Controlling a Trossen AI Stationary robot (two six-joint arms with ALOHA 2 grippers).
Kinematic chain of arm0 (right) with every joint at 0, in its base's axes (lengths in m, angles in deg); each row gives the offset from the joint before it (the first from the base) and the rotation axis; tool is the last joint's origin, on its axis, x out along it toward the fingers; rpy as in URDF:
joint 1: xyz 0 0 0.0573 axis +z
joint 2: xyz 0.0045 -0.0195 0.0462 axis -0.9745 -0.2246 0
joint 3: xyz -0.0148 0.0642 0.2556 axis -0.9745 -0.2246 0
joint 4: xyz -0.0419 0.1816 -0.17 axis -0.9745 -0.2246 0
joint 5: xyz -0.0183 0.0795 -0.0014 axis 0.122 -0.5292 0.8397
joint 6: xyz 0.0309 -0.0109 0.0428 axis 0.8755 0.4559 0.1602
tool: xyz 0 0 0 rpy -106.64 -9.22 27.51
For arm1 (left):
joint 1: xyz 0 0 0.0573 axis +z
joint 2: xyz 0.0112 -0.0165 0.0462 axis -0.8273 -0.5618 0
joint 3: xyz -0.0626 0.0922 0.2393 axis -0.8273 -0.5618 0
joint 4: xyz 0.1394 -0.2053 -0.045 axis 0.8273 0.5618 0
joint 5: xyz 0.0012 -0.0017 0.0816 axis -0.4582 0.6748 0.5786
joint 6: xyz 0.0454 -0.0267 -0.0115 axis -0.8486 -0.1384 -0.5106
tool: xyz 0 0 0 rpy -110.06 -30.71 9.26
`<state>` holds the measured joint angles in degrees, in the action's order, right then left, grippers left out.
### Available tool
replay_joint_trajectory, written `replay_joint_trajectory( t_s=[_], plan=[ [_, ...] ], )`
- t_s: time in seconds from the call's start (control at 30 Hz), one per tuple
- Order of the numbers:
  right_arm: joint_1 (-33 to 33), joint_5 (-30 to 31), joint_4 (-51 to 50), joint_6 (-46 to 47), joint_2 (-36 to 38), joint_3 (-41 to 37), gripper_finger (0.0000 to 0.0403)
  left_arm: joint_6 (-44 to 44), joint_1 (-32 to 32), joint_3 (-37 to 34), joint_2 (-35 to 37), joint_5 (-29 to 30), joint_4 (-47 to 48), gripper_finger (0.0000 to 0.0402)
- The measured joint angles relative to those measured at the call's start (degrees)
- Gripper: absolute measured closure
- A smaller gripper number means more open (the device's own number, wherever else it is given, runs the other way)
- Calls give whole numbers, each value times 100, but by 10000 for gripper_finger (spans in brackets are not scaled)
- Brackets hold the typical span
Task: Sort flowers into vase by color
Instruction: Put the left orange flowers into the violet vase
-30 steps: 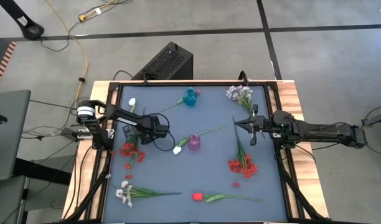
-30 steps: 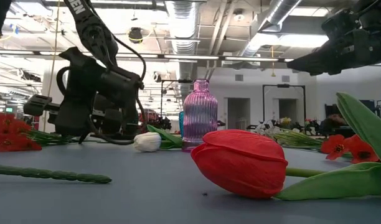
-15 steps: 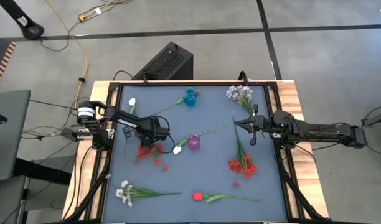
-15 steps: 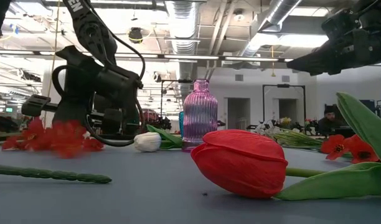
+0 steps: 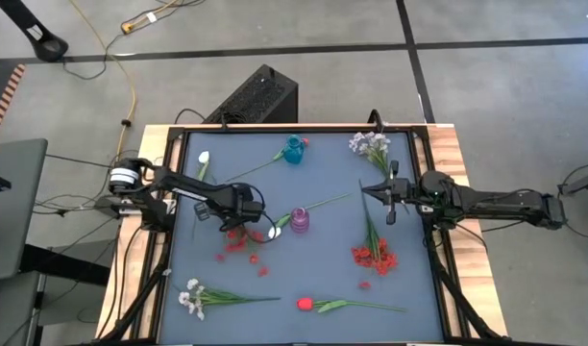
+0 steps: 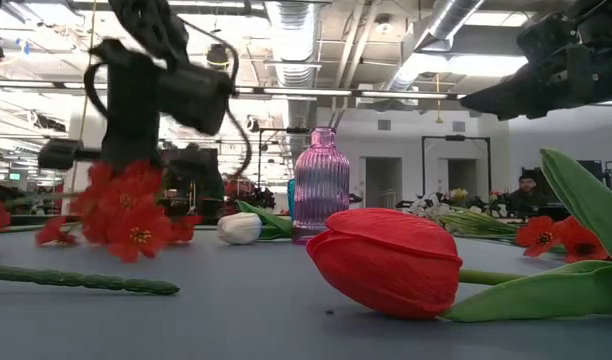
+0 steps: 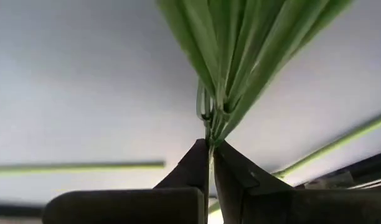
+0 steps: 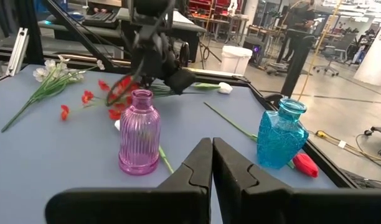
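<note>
No words, labels, brands, numbers or signs can be read anywhere in these pictures. A bit of white lettering shows on a dark arm near the top of the low view, but it is too blurred to make out.

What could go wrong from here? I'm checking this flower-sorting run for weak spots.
1. The left tool pinches only the thin green stem of the red blossom spray, whose heavy head hangs low over the table; it may swing or slip out.
2. The purple vase has a narrow neck and stands close by, with a white tulip lying against its base; a dangling spray could miss the mouth or knock the vase over.
</note>
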<state>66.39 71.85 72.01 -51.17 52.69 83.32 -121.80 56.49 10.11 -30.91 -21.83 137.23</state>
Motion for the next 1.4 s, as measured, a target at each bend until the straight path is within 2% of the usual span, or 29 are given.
replay_joint_trajectory(
  t_s=[0.13,0.3,0.4,0.57,0.77,0.87,0.93,1.07,1.2,1.4],
  plan=[
    [0,0,74,-1,0,0,362,526,-144,210,496,-335,197,401],
    [0,0,73,-4,0,0,362,1286,-216,315,1421,-1592,-21,401],
    [0,0,77,-11,0,0,362,1762,-210,315,2031,-2262,-422,401],
    [0,0,160,-15,0,0,362,2671,-193,315,2913,-3021,-1598,401],
    [0,0,169,2,0,0,362,4312,-193,315,3412,-3063,-3070,401],
    [0,-2,167,2,0,0,362,4770,-193,263,3425,-3047,-3571,401],
    [0,-2,170,4,-1,0,362,5116,-193,74,3396,-3037,-4246,402],
    [0,-2,176,48,0,0,362,6038,-193,-345,3209,-2544,-5820,401],
    [11,-2,202,48,0,0,362,6123,-128,-369,3039,-2296,-6336,401],
    [52,-2,202,90,-2,0,362,6623,-28,-374,2399,-2537,-6718,401]
  ],
)
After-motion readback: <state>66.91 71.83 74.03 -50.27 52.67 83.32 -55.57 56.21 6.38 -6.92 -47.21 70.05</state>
